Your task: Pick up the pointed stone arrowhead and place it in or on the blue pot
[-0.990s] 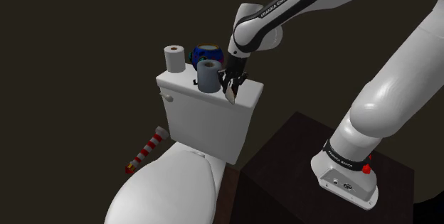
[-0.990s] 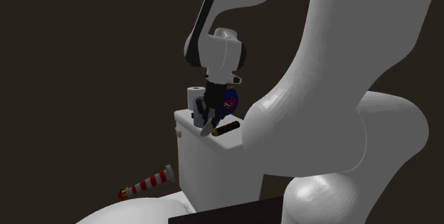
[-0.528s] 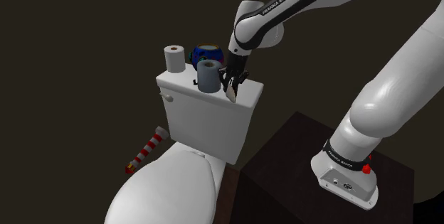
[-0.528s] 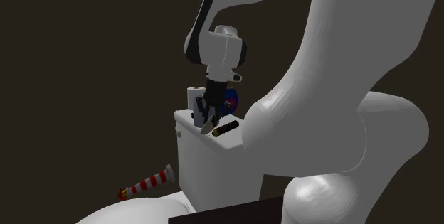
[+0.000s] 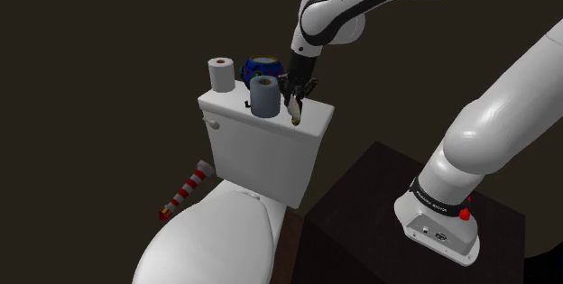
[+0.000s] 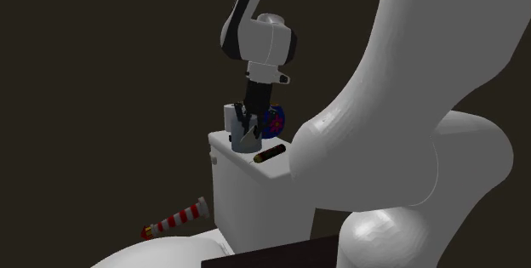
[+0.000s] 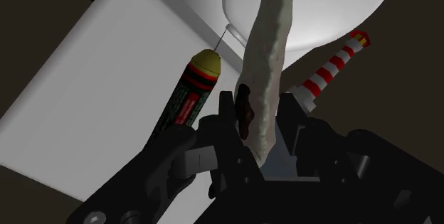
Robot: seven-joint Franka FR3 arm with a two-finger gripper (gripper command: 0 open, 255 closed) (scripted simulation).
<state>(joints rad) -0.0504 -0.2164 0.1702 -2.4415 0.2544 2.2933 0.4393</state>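
Gripper [image 5: 295,98] fingers clamp the pale arrowhead [image 5: 294,115], which hangs point-down over the toilet tank lid [image 5: 226,111], near its end at the shoulder view's right. Pick-up looks done; carrying it to the blue pot [image 5: 263,64] by the lid's back edge remains.

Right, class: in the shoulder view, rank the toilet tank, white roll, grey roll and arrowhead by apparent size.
1. toilet tank.
2. grey roll and white roll: near alike, the grey one seems nearer the camera, so unranked.
3. arrowhead, smallest.
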